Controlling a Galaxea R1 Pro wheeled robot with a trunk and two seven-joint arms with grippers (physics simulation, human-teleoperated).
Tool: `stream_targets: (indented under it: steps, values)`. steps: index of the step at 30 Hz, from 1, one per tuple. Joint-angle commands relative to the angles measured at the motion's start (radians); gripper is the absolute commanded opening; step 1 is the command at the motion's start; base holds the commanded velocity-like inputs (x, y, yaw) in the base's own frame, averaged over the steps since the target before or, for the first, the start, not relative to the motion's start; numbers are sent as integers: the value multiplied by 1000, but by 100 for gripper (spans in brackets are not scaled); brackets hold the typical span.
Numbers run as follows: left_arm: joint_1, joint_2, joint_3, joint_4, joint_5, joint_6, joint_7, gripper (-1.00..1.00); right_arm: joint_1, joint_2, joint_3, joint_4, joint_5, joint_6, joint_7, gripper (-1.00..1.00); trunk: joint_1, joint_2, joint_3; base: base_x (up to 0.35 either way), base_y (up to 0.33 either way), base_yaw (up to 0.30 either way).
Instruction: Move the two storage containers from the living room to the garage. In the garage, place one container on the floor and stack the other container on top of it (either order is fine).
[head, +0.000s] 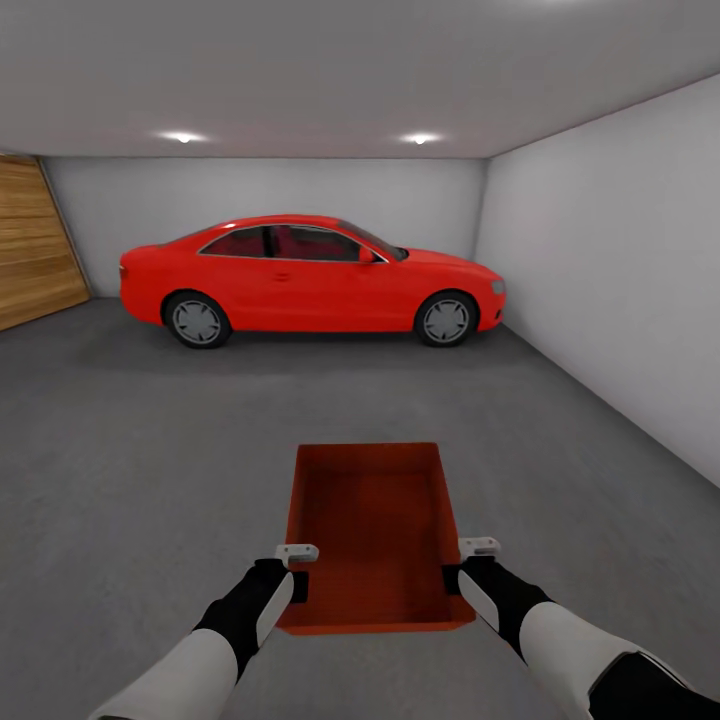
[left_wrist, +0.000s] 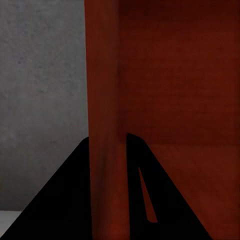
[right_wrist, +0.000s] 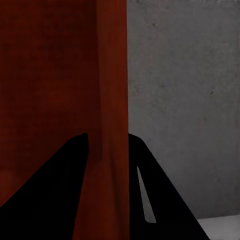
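The storage container (head: 372, 535) hangs near the robot, over the garage floor (head: 150, 450), left claw (head: 297, 570) and right claw (head: 470, 565) pinching its side walls; it looks stiff, light, slippery at the rims

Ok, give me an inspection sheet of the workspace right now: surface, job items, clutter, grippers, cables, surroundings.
Surface: dark grey speckled concrete floor.
Job's things: one red-orange rectangular open-top plastic bin, empty, held between both arms.
Clutter: nothing seen.
Grippers: left gripper clamps the bin's left wall, one finger on each face; right gripper likewise on the right wall.
Cables: nothing seen.
Surroundings: red car parked ahead, side-on; pale grey walls; wood-panelled surface at far left; two ceiling lights.
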Motion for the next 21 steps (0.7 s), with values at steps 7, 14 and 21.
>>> stream_targets:
  steps: [7, 14, 21]
  values:
    - [0, 6, -12, 15, -16, 12, 22, -100, -1, -1, 21, -22, -20, 0, -6, -100, 1, -2, -2, 322, 0, 0]
    - [0, 6, -12, 15, -17, 12, 22, -100, -1, -1, 22, -22, -20, 0, -6, -100, 1, -2, -2, 323, 0, 0]
    - [0, 6, -12, 15, -16, 12, 22, -100, -1, -1, 22, -22, -20, 0, -6, -100, 1, -2, -2, 322, 0, 0]
